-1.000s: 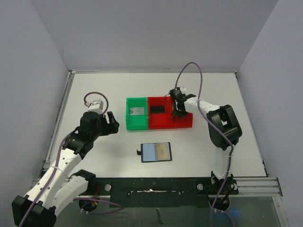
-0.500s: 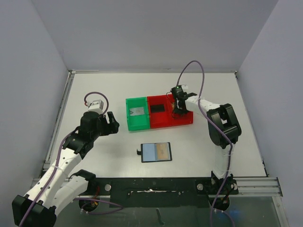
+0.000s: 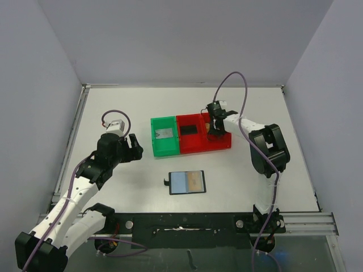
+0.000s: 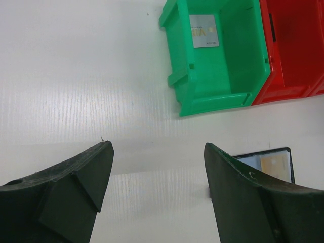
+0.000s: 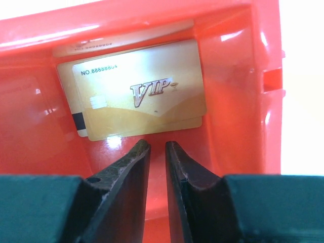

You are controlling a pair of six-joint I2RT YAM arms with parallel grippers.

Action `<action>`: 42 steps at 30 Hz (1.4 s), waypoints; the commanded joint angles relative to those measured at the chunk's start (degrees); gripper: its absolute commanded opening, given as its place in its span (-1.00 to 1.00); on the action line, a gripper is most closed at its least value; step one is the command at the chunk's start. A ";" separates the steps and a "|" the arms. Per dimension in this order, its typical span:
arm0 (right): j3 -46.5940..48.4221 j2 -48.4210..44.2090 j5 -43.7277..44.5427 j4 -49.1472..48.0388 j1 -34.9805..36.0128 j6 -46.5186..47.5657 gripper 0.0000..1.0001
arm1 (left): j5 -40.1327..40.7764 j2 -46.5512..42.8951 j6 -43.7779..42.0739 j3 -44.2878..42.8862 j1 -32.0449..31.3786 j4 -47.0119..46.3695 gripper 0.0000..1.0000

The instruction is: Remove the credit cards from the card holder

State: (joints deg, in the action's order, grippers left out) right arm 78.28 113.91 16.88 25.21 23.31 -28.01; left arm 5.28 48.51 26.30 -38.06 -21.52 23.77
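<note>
The top camera looks steeply down from high behind, taking in the whole table (image 3: 113, 107). The left wrist camera faces down on the green bin (image 4: 212, 96) from some way off; the right one peers close into the red bin (image 5: 238, 101). Both bins show from above.

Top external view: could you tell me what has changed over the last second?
The right gripper edged slightly farther out over the red plastic bin, its jaws a crack apart and empty; the gold rectangular card lies in the bin. The bin seems nudged the same way. The left gripper, green plastic bin and open black card holder stayed put.
</note>
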 commanded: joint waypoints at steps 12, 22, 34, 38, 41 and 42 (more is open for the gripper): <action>5.16 3.49 -0.44 -4.09 -1.06 -0.36 -0.61 | -0.61 0.35 -1.08 -1.22 0.34 -2.75 0.43; 5.11 2.38 -0.80 -4.09 -0.99 -0.11 -0.63 | -0.66 0.83 -1.17 -1.26 0.34 -2.76 0.43; 5.71 -2.45 -2.49 -2.71 -1.00 1.99 -0.61 | -0.78 1.14 -1.26 -1.40 0.34 -2.83 0.43; 4.70 -2.27 -2.43 -2.20 -0.95 1.38 -0.61 | -0.87 1.14 -1.26 -1.40 0.34 -2.85 0.43; 2.95 -2.47 -2.44 -2.82 -0.95 0.34 -0.61 | -0.92 1.12 -1.26 -1.39 0.34 -2.82 0.43; 2.48 -2.55 -2.51 -2.99 -0.97 -0.01 -0.62 | -0.96 1.09 -1.26 -1.40 0.34 -2.84 0.43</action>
State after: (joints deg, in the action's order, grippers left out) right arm 81.80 115.37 14.35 23.18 22.52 -26.70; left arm 5.28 49.65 26.24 -38.06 -21.52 23.77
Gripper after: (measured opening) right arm 0.193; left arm 0.709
